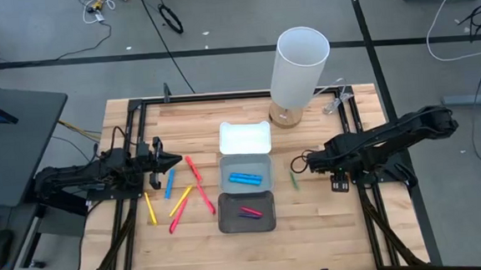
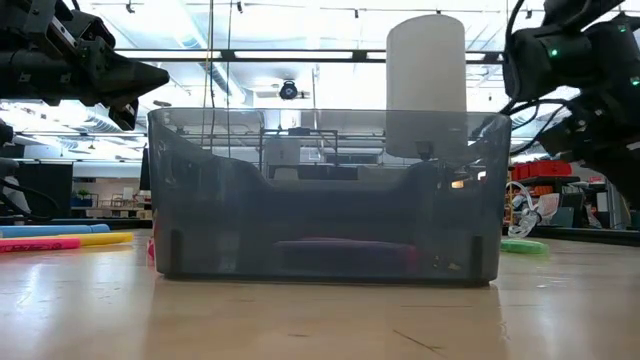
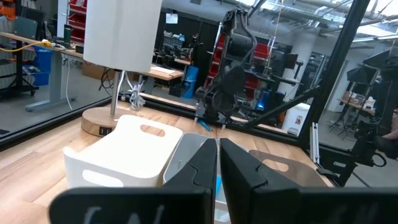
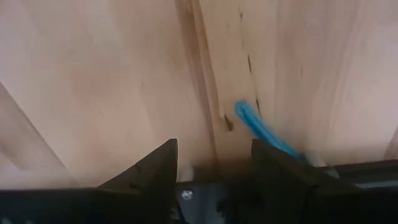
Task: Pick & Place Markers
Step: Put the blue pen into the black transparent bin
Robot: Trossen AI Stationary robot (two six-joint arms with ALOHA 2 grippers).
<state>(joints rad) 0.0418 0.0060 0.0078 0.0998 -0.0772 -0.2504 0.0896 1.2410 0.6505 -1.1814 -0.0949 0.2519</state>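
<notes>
My left gripper point(image 1: 175, 162) hovers shut above the table's left half, level and pointing at the trays; its fingers point(image 3: 217, 165) show almost no gap. Below and beside it, several markers lie flat on the wood: a red one point(image 1: 194, 168), a blue one point(image 1: 170, 184), a yellow one point(image 1: 150, 208), and others. My right gripper point(image 1: 296, 161) is open point(image 4: 214, 165), low over the wood right of the trays, beside a green marker point(image 1: 294, 180). The green marker point(image 4: 261, 129) lies close in front of its fingers. The grey tray point(image 1: 245, 161) holds two blue markers point(image 1: 246, 179). The dark tray point(image 1: 226, 224) holds purple and red markers point(image 1: 249, 211). My right gripper is open just over the wood. One end of the green marker point(image 4: 292, 149) runs behind one finger point(image 4: 277, 168), which hides that end. I cannot tell whether the finger touches the marker.
A white tray point(image 1: 245, 139) sits at the far end of the row of three trays. Behind it stands a tall white cylinder on a round wooden base point(image 1: 299, 68). Black frame rails point(image 1: 131, 125) border the table. Bare wood lies at the near right.
</notes>
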